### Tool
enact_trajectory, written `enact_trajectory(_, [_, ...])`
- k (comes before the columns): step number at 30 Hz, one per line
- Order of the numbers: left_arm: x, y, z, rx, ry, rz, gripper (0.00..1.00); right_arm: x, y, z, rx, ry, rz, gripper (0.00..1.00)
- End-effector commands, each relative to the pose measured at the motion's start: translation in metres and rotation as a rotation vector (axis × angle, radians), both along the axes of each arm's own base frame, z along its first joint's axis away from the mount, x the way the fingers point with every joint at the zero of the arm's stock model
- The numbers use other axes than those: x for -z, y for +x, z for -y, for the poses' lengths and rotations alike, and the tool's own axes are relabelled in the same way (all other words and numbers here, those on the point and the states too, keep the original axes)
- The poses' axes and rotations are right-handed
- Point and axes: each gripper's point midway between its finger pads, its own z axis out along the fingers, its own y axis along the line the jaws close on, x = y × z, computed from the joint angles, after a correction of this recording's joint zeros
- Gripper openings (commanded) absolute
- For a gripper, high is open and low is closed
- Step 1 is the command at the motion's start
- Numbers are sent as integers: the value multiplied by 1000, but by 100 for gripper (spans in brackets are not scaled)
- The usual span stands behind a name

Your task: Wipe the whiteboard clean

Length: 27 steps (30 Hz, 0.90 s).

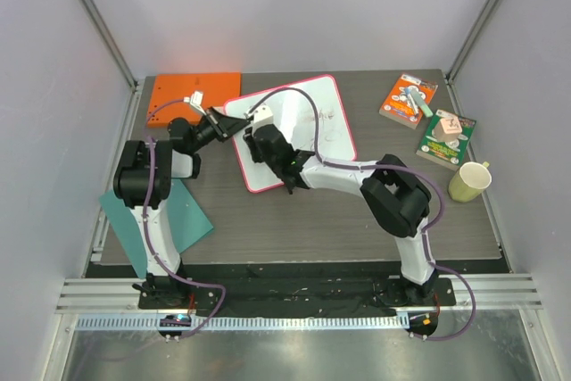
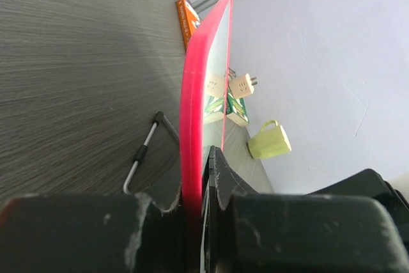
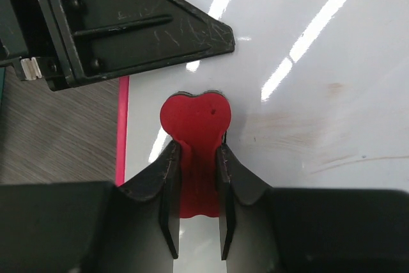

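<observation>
The whiteboard [image 1: 308,122], white with a pink-red rim, lies at an angle in the middle of the table. My left gripper [image 1: 228,122] is shut on its left rim. In the left wrist view the rim [image 2: 193,87] runs edge-on between my fingers, where the left gripper [image 2: 195,180] clamps it. My right gripper [image 1: 259,138] rests on the board's left part, shut on a red heart-shaped eraser [image 3: 195,116]. The right gripper [image 3: 195,155] presses the eraser flat on the white surface [image 3: 319,62]. Faint smeared marks [image 3: 297,133] lie to its right.
An orange board [image 1: 178,91] lies at the back left. A teal sheet [image 1: 183,220] is under the left arm. Two toy packs [image 1: 409,100] [image 1: 445,139] and a yellow-green mug [image 1: 469,181] are at the right. A wire stand [image 2: 144,151] shows under the whiteboard.
</observation>
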Motion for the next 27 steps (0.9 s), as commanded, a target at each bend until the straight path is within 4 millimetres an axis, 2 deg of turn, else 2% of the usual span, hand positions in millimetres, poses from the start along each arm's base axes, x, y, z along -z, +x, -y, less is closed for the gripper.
enact_trajectory(1, [-9,-10,17,62,142,200,0,152,-36,128,170,-419,-424,1])
enact_trajectory(6, [-7,-9,17,60,151,198,0,158,-27,175,289,-384,-506,1])
enact_trajectory(9, [-8,-9,17,61,152,200,0,155,-25,200,362,-402,-497,1])
enact_trajectory(12, [-8,-9,16,58,153,199,0,155,-26,208,393,-395,-503,1])
enact_trajectory(15, [-7,-9,17,60,153,198,0,156,-25,206,395,-386,-506,1])
enact_trajectory(18, [-8,-9,17,59,153,199,0,156,-29,187,311,-374,-513,1])
enact_trajectory(20, [-7,-9,17,63,152,197,0,154,-37,164,239,-398,-484,1])
enact_trajectory(22, [-7,-9,18,64,152,199,0,152,-44,130,155,-423,-451,1])
enact_trajectory(23, [-7,-9,18,64,152,197,0,151,-56,109,97,-436,-435,1])
enact_trajectory(27, [-6,-9,18,66,152,194,0,143,-70,57,-10,-429,-393,1])
